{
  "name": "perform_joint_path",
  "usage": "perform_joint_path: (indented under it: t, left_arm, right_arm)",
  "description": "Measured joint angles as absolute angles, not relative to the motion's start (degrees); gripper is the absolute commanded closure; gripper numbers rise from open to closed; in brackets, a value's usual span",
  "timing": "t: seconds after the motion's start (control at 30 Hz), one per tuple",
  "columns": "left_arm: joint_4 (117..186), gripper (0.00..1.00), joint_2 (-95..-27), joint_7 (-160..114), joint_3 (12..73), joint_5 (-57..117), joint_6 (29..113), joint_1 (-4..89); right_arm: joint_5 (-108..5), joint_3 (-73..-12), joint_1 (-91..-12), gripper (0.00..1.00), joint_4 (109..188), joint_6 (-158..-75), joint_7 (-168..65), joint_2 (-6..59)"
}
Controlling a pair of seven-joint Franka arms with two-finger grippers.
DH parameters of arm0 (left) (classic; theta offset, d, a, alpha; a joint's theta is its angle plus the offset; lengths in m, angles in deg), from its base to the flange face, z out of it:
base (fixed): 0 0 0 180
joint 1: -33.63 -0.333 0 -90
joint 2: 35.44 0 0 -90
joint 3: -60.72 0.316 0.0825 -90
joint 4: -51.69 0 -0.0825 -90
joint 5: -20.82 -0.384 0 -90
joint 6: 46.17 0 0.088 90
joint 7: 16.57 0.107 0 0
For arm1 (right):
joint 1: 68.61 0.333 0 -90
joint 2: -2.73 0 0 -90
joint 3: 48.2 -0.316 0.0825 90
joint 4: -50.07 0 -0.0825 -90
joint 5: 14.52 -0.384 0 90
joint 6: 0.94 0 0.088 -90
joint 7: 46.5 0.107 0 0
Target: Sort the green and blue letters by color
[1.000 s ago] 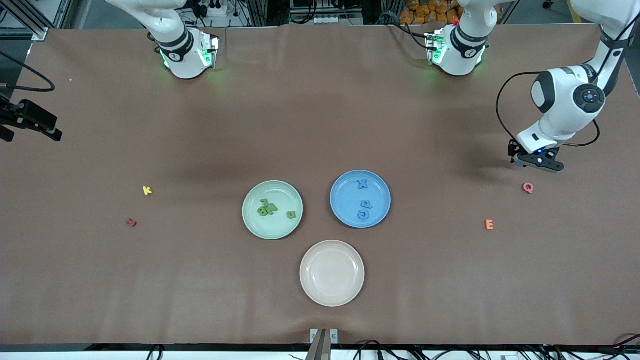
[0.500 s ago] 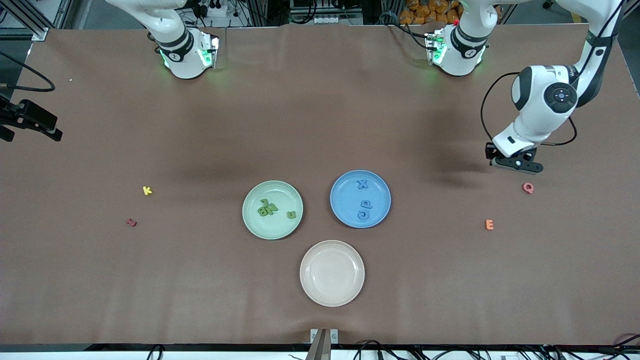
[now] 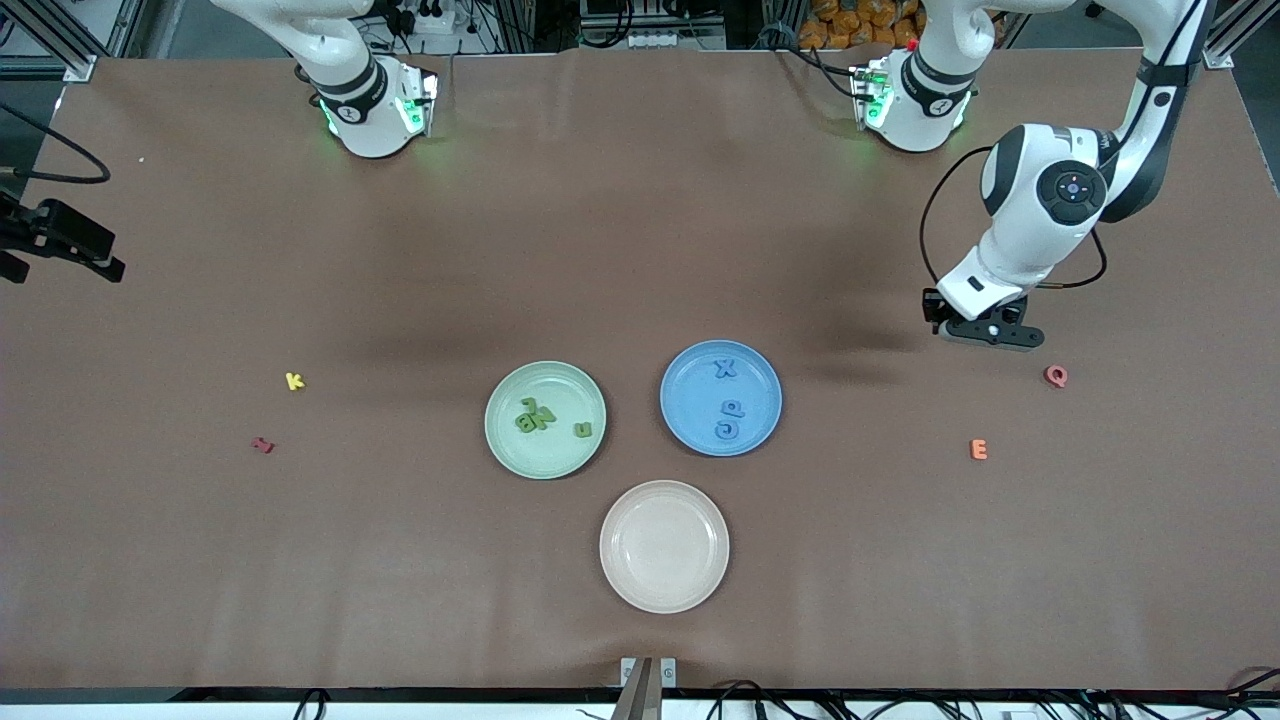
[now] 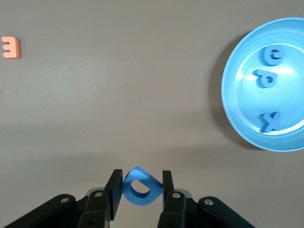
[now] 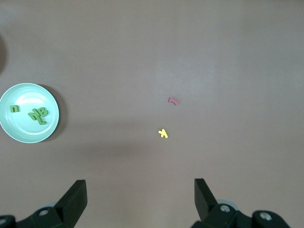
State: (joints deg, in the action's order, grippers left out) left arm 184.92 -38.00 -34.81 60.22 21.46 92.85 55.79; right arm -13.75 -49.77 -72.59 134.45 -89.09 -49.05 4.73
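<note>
My left gripper (image 3: pixel 985 331) is shut on a blue D (image 4: pixel 141 189), held between its fingers (image 4: pixel 114 190) over bare table between the pink-red Q (image 3: pixel 1056 375) and the blue plate (image 3: pixel 765 425). The D is hidden in the front view. On the blue plate lie a blue X (image 3: pixel 726 368), P (image 3: pixel 733 408) and G (image 3: pixel 726 430). The green plate (image 3: pixel 510 450) holds a cluster of green letters (image 3: pixel 535 416) and a green hook-shaped piece (image 3: pixel 583 430). My right gripper (image 5: pixel 137 199) is open and empty, high over the table; it shows at the left edge of the front view.
An empty beige plate (image 3: pixel 664 590) sits nearer to the front camera than the other two plates. An orange E (image 3: pixel 979 449) lies toward the left arm's end. A yellow K (image 3: pixel 294 380) and a dark red letter (image 3: pixel 262 445) lie toward the right arm's end.
My left gripper has moved with the blue D away from the table's end toward the blue plate. Letters on the plates and table have not moved.
</note>
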Motion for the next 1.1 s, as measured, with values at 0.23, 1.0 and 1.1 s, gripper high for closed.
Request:
perform_joint_path:
  t: [0.23, 1.0, 1.1]
  left_arm:
    - [183.9, 1.0, -39.0, -37.2, 60.2, 23.2, 92.8, 58.3]
    - [175.7, 1.0, -46.5, -48.1, 60.1, 23.2, 92.7, 64.4]
    - [174.5, 1.0, -47.1, -48.5, 60.1, 23.2, 92.5, 64.6]
  right_arm:
    - [-13.7, -49.8, -72.6, 0.0, 134.5, -89.1, -49.1, 4.7]
    - [-13.7, -49.8, -72.6, 0.0, 134.5, -89.2, -49.1, 4.7]
    - [-13.7, -49.8, -72.6, 0.0, 134.4, -89.2, -49.1, 4.7]
